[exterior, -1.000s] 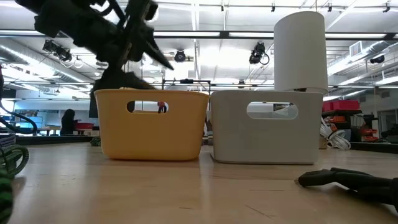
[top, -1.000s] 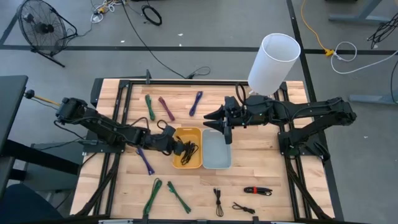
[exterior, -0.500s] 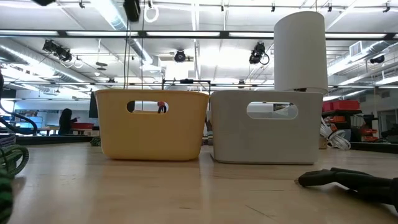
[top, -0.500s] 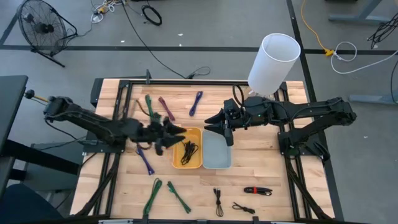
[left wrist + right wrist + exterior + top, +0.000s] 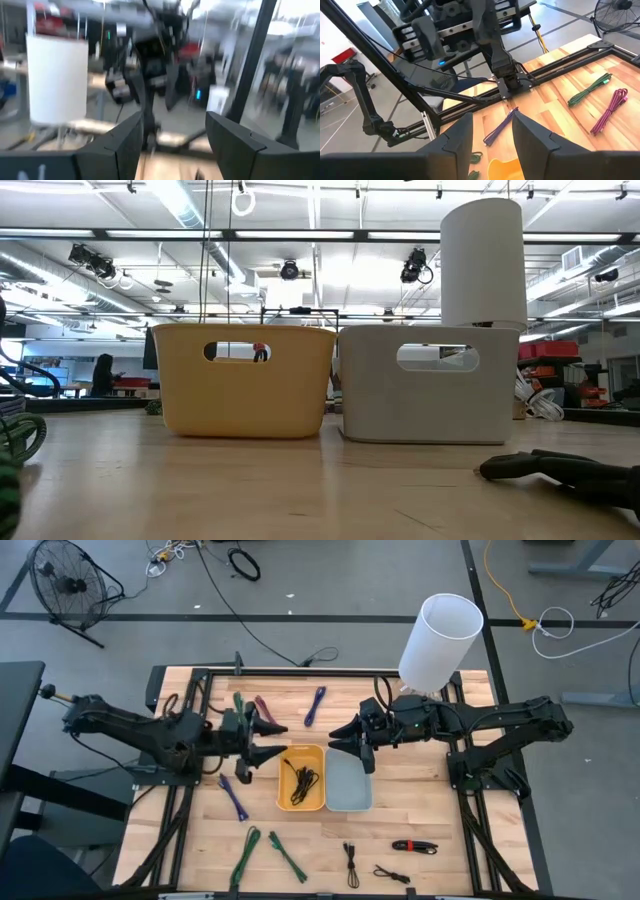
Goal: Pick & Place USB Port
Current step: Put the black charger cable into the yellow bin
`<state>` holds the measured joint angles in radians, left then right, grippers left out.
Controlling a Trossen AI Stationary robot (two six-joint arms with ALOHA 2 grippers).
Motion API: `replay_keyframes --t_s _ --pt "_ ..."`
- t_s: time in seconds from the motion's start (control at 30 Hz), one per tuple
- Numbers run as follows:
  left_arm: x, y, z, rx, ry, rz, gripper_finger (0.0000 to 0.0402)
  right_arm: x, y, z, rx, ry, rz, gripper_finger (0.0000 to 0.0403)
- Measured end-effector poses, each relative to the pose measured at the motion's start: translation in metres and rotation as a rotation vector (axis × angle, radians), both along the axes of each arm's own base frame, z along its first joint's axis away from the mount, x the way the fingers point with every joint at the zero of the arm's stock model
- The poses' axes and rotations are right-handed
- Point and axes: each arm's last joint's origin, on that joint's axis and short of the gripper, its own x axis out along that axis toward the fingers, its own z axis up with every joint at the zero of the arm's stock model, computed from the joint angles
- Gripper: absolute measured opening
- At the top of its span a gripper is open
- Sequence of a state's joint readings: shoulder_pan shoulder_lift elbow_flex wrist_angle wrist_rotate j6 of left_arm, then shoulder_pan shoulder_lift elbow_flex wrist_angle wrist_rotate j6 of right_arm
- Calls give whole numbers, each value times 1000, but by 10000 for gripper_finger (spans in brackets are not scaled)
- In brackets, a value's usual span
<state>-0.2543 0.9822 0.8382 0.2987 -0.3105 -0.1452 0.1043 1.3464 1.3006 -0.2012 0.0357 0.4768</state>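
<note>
A black USB cable (image 5: pixel 300 781) lies coiled on the floor of the yellow bin (image 5: pixel 281 802). My left gripper (image 5: pixel 270 740) hovers raised just left of that bin, pointing level toward the table's right, open with nothing between its fingers (image 5: pixel 172 150). My right gripper (image 5: pixel 346 736) hangs above the far end of the grey bin (image 5: pixel 349 802), open and empty (image 5: pixel 492 140). Both bins stand side by side in the low view, yellow bin (image 5: pixel 243 380) left, grey bin (image 5: pixel 430 383) right. Neither gripper shows in the low view.
Loose cables lie on the table: green (image 5: pixel 241 712), maroon (image 5: pixel 267 714) and blue (image 5: pixel 316 705) at the far side, purple (image 5: pixel 233 798) left of the yellow bin, and green (image 5: pixel 245 855), black (image 5: pixel 351 862) and red-black (image 5: pixel 414 846) near the front. A tall white cylinder (image 5: pixel 440 640) stands at the far right.
My left gripper has risen from the yellow bin's left side and drawn back toward the table's left edge, rolling its wrist as it went; it stays open. The black cable stays lying in the yellow bin.
</note>
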Motion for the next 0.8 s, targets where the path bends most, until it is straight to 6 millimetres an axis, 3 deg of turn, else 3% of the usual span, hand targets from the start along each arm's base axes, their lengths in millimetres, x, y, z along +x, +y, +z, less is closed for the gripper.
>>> replay_keyframes --t_s 0.13,0.37,0.63,0.8 --pt "-1 1 17 33 127 9 220 0 0 0 6 -2 -2 136" --pt "-6 2 32 30 117 29 220 -2 8 -5 151 73 138 136" --pt "-6 2 29 38 144 29 220 -27 56 -32 361 482 302 136" --pt "-6 2 29 37 144 29 220 -49 86 -46 466 748 282 136"
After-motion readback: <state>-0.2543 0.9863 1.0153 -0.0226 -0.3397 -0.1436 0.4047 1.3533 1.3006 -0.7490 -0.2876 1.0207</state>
